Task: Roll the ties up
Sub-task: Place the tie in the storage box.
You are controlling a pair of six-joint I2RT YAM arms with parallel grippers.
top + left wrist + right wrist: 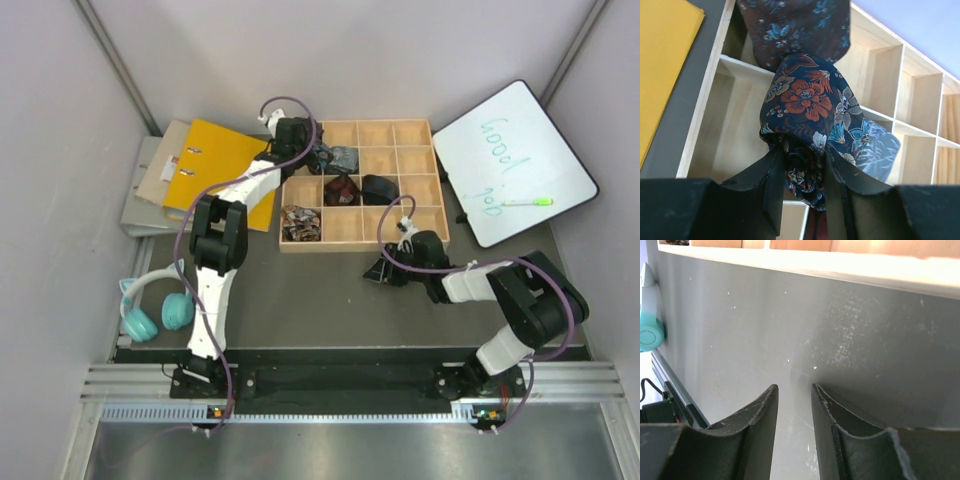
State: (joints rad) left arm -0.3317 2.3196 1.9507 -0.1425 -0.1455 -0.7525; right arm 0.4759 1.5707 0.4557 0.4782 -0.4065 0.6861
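"Over the back left corner of the wooden tray (360, 245), what is that?"

"That is my left hand (802, 165). It is squeezed shut on the dark blue tie (810, 100) with orange flowers, above the little boxes."

"And your right hand (794, 390)?"

"Low over the grey counter (740, 330), just in front of the tray. Its fingers are a little apart and hold nothing."

"More ties?"

"A maroon bundle (340, 190) and a black bundle (378, 187) sit in the middle boxes."

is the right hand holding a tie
No, the right hand has nothing in it; only the grey table shows through its gap.
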